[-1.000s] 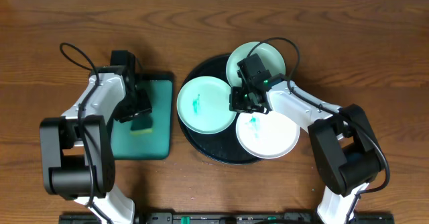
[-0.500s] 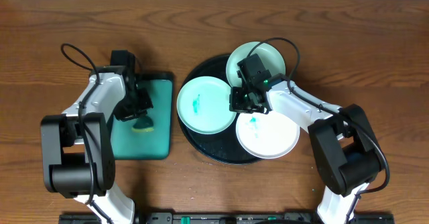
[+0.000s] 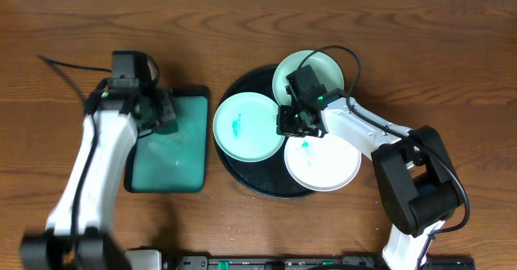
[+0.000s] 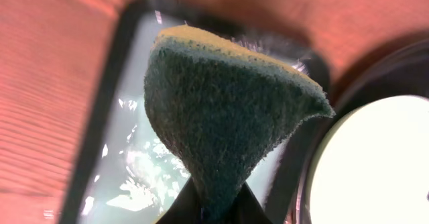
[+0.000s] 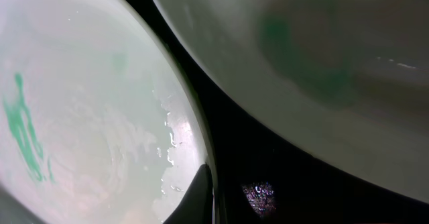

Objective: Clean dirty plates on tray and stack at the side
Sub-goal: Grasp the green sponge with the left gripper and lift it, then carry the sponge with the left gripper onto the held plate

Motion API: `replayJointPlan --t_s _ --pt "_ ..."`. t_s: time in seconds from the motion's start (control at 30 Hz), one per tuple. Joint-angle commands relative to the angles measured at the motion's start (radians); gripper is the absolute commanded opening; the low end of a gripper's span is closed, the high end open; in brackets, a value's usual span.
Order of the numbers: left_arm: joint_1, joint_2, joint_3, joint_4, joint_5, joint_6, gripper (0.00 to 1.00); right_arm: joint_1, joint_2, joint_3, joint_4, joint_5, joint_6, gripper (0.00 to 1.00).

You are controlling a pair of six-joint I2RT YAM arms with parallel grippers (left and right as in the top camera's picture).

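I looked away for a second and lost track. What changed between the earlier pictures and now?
The left claw lifted the sponge off the teal tray and drew back toward its far end, pinching it. The right claw, the three plates and the black tray stayed put.

No legible text, labels, brand marks, numbers or signs appear on any surface in these views.

Left end effector (image 3: pixel 166 118) aloft, clamped, right end effector (image 3: pixel 291 124) low
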Motion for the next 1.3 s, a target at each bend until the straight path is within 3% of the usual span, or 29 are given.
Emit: replayJointPlan --t_s 0.0,0.4,0.83,1.27 --pt "-0.026 -0.113 0.002 0.007 -0.093 0.061 0.07 0.012 0.028 -0.027 -0.026 0.010 -0.031 0.01" --pt "-0.159 -0.324 0.002 0.077 -0.238 0.160 0.07 0.012 0.028 -0.027 -0.027 0.026 -0.039 0.01" --pt "-0.179 -0.325 0.002 0.076 -0.270 0.193 0.07 0.012 0.028 -0.027 -0.027 0.026 -0.044 0.01" --pt "-0.179 -0.250 0.001 0.053 -0.272 0.356 0.07 0.012 0.028 -0.027 -0.023 0.026 -0.044 0.01"
